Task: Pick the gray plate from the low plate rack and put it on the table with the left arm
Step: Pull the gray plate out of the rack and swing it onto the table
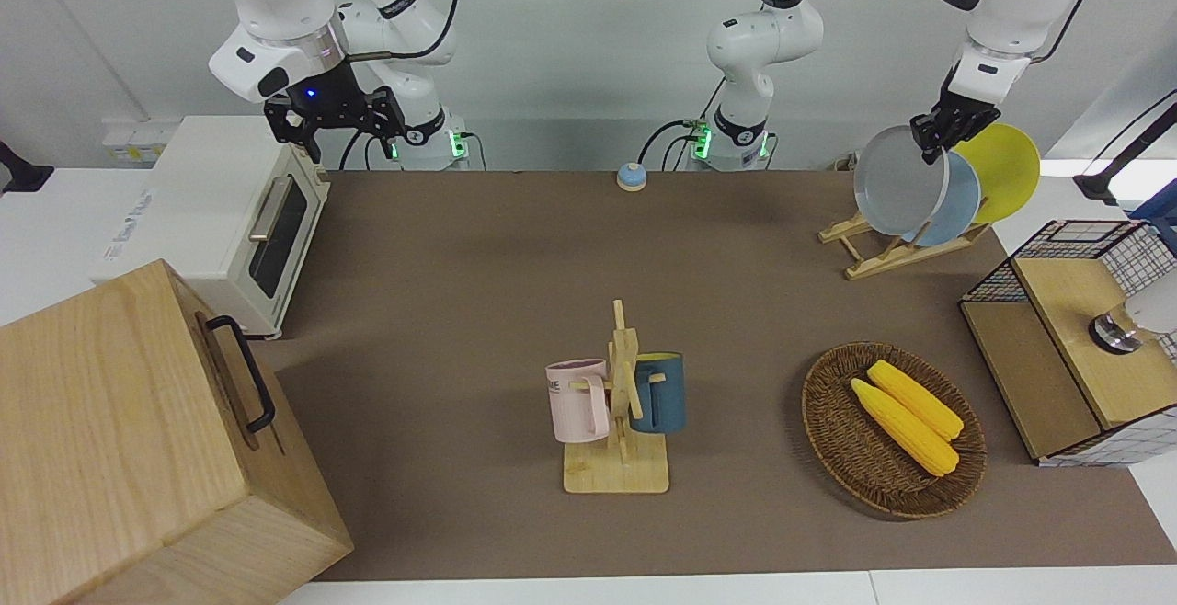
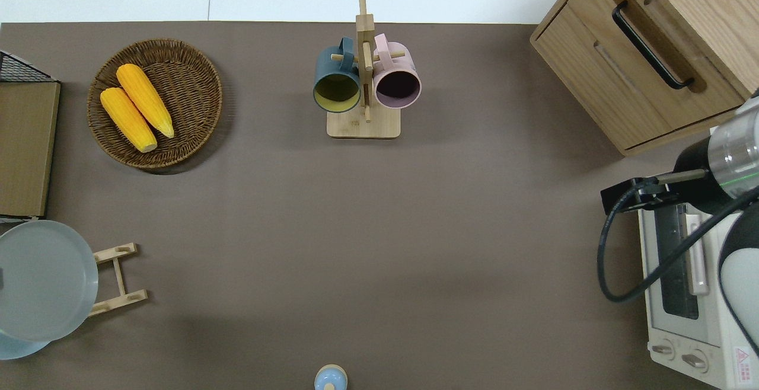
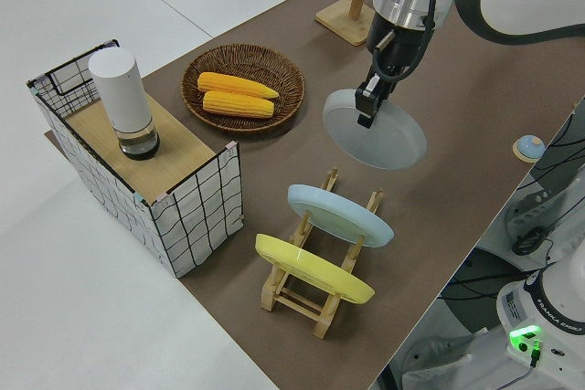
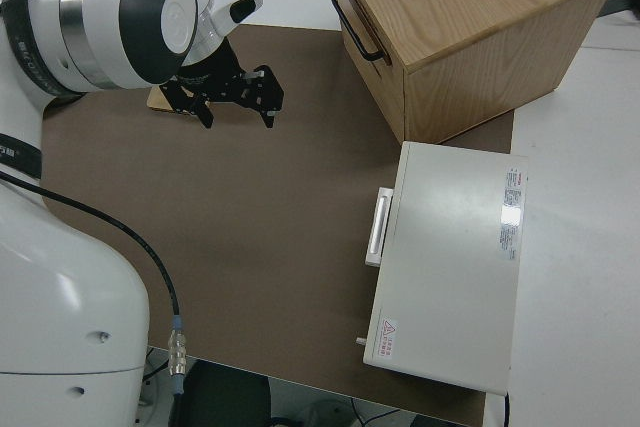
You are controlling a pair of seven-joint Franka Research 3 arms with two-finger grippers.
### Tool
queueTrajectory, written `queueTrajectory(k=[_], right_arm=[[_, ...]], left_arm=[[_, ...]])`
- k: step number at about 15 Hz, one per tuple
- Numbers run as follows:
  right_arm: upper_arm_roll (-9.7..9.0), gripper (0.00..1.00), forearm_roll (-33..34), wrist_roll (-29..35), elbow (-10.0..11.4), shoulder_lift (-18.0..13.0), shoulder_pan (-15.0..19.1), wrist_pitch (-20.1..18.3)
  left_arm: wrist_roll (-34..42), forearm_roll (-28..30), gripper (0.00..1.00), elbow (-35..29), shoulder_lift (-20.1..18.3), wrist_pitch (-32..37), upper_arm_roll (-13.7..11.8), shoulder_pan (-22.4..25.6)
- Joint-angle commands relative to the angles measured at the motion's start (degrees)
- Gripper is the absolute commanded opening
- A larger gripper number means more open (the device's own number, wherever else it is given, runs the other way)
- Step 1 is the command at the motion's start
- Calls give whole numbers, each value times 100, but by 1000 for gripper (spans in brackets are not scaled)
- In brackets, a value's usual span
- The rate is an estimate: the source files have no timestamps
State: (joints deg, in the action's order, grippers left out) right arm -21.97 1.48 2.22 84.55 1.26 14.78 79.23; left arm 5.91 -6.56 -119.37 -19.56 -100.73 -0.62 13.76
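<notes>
My left gripper (image 1: 929, 145) is shut on the upper rim of the gray plate (image 1: 894, 182) and holds it tilted in the air over the low plate rack (image 1: 881, 257), clear of its pegs. The left side view shows the gripper (image 3: 366, 114) pinching the plate (image 3: 384, 134) above the brown table (image 1: 460, 265). In the overhead view the plate (image 2: 41, 283) covers part of the rack (image 2: 118, 277), and the gripper is out of view. The right arm is parked with its gripper (image 1: 336, 119) open.
A light-blue plate (image 1: 961, 205) and a yellow plate (image 1: 1007, 168) stand in the rack. A wicker basket with corn (image 1: 892, 430), a wire crate (image 1: 1071, 338), a mug tree (image 1: 618, 403), a small bell (image 1: 631, 176), a toaster oven (image 1: 221, 219) and a wooden cabinet (image 1: 138, 439) stand around.
</notes>
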Motion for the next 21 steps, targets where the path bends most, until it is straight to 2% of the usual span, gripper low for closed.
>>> queueTrajectory(k=[1, 14, 16, 21], right_arm=[[-124, 983, 37, 68, -43, -12, 140, -66], [-124, 983, 37, 68, -43, -12, 140, -66], [-124, 983, 37, 68, -35, -12, 140, -66], [-124, 983, 37, 68, -35, -12, 140, -66]], left_arm=[[-29, 14, 39, 142, 48, 159, 71, -84], [68, 1639, 41, -7, 330, 150, 71, -1129], [129, 1920, 41, -34, 365, 133, 71, -1147], [963, 2615, 45, -262, 523, 133, -8, -1077]])
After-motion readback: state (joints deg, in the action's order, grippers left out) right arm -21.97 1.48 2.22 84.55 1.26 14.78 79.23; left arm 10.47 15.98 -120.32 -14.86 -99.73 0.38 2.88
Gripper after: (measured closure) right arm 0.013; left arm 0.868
